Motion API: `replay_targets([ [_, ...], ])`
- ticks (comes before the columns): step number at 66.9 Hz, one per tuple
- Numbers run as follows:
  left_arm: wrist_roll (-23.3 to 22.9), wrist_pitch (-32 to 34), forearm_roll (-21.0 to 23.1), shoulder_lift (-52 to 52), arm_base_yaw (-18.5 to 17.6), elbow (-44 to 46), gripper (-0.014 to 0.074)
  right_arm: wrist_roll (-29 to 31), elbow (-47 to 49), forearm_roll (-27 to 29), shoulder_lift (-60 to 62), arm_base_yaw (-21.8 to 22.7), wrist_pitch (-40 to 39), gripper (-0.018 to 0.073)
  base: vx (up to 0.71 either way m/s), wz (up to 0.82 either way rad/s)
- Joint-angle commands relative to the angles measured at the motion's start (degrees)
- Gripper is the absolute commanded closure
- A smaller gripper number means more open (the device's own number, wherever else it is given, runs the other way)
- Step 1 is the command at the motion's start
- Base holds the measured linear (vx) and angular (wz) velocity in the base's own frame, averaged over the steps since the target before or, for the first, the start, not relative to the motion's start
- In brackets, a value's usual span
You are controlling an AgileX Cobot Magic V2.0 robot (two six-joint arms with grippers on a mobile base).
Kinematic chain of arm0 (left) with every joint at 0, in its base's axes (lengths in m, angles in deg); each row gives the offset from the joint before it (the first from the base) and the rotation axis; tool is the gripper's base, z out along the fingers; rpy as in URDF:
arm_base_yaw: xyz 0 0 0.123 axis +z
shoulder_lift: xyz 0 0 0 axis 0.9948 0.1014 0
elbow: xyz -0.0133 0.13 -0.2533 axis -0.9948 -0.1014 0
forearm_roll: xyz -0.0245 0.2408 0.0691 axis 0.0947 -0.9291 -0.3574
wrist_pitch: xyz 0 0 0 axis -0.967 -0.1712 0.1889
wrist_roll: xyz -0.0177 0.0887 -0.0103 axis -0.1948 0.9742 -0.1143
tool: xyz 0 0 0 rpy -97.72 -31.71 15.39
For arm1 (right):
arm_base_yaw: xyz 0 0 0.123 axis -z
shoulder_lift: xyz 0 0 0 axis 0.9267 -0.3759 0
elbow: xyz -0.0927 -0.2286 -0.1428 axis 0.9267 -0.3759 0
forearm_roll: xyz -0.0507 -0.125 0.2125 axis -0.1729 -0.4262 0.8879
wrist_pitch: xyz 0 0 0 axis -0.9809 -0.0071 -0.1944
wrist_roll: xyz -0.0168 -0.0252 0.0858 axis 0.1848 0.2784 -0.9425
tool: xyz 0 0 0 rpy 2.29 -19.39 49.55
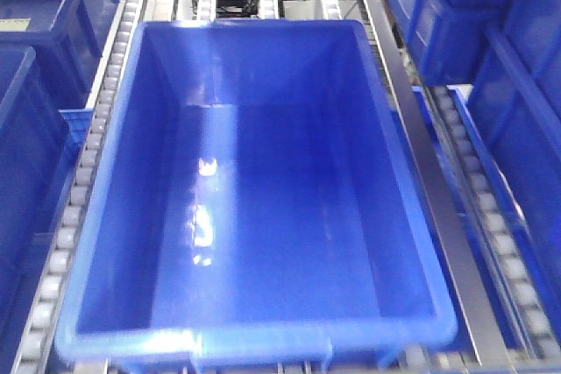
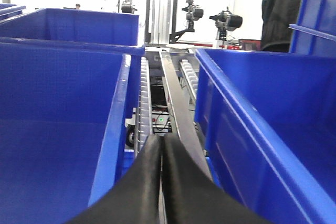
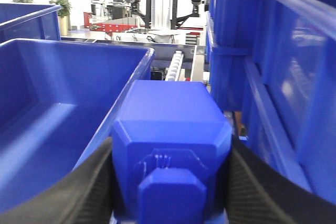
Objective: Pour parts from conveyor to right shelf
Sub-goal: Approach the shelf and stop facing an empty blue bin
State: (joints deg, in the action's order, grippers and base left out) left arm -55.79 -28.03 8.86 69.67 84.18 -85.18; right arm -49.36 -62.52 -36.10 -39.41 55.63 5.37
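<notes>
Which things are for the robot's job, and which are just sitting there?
For the job: blue block, held in the right fingers; steel roller shelf; middle bin, empty.
Just there: left fingers, shut; side bins; potted plant; camera stands.

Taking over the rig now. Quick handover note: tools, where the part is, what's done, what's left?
Tools: left tool shut, empty, over the shelf beam between blue bins. The right tool is shut on the blue part, also at the shelf.
Done: part picked and carried to the shelf; conveyor not in view.
Left: tip the part into a bin. The front-view bin looks empty.
</notes>
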Motion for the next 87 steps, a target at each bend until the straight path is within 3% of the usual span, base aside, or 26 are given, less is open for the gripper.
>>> replay_targets([
  [1,-0.4,4.5,0.5,-0.5,-0.1,-1.5,0.0603,0.6,1.4,-0.6,-0.6,0.2,-4.4,0.0563,0.22,0.11],
  [87,-0.4,4.5,0.5,-0.5,-0.1,-1.5,0.0603,0.6,1.4,-0.6,-0.6,0.2,-4.5,0.0563,0.07,0.04],
])
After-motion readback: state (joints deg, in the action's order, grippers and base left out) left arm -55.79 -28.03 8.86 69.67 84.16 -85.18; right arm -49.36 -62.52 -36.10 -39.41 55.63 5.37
